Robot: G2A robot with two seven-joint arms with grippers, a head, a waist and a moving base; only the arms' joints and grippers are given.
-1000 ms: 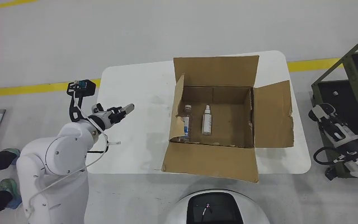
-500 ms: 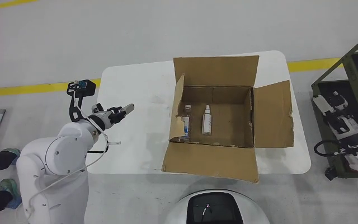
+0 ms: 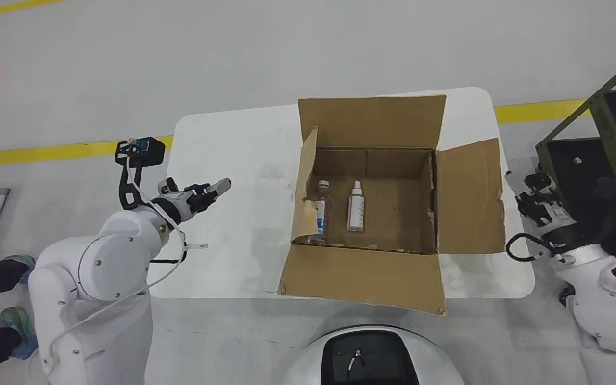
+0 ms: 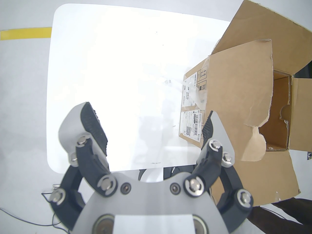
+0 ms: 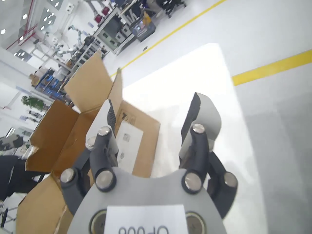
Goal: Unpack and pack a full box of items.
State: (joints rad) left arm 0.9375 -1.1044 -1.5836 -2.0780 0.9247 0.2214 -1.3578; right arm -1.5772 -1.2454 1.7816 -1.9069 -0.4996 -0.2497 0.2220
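An open cardboard box [image 3: 371, 202] stands on the right half of the white table [image 3: 241, 144], all flaps but the left one folded out. Inside it lie a clear bottle with a blue label [image 3: 320, 210] and a white spray bottle [image 3: 356, 205], side by side near the box's left wall. My left gripper [image 3: 218, 187] hovers over the table's left part, open and empty, pointing at the box [image 4: 231, 113]. The left wrist view shows its fingers spread [image 4: 150, 118]. My right gripper [image 3: 529, 195] hangs open and empty just off the table's right edge, beside the right flap [image 5: 136, 135].
A dark green rack [image 3: 577, 144] stands on the floor to the right of the table, close to the right arm. The table's left half is bare. A yellow line [image 3: 58, 151] crosses the floor behind.
The right arm has swung in from the rack toward the table's right edge. The left arm and the box have not moved.
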